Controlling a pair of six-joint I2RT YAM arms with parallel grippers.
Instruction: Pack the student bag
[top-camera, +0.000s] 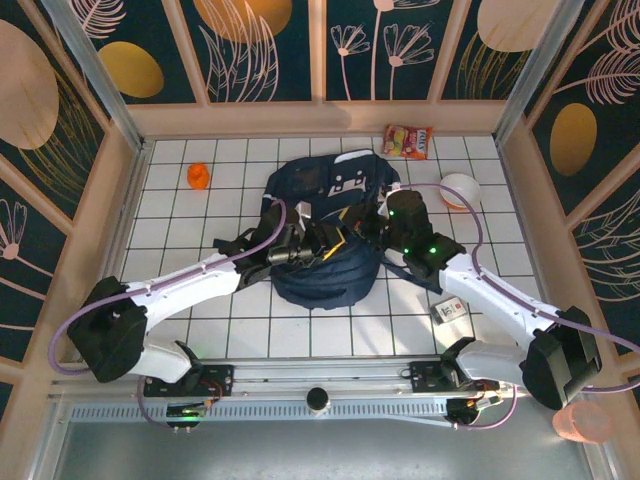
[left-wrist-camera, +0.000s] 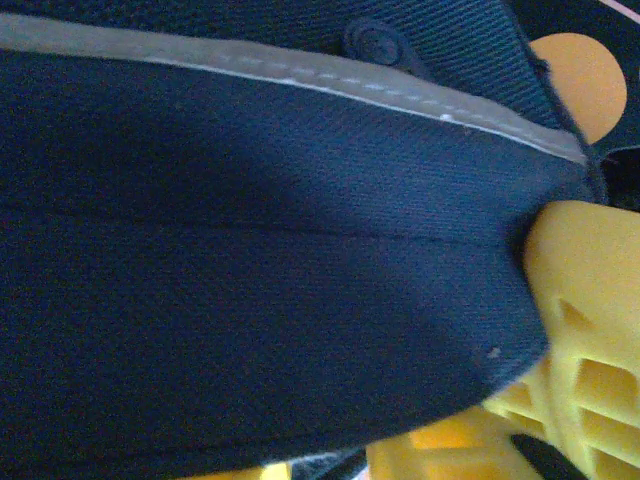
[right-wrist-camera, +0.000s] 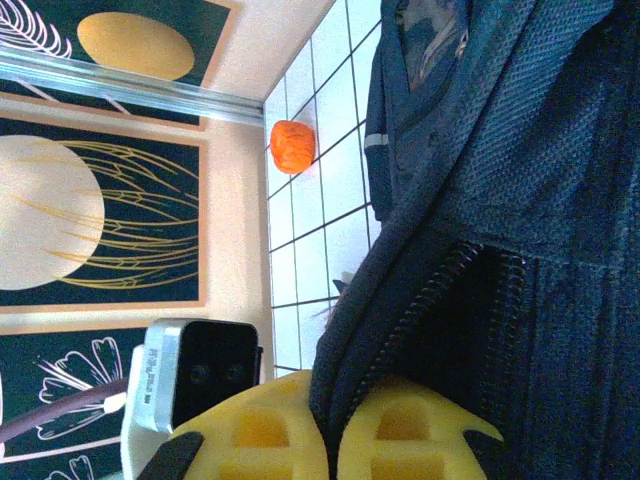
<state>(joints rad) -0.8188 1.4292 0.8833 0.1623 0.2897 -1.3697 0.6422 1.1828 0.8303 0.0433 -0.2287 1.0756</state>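
On the table (top-camera: 200, 335) the student bag (top-camera: 322, 285) lies between the right end effector (right-wrist-camera: 335, 420), clamped on its zip edge, and the left end effector (top-camera: 318, 243), whose grip I cannot tell.

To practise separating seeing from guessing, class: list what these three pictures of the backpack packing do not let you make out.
- Inside of the student bag: in the top view, folded fabric covers the opening. In the right wrist view, there is darkness behind the zip teeth.
- Jaws of the left gripper: in the left wrist view, bag fabric drapes over them, so open or shut is unclear.
- Print on the small card: too small in the top view.
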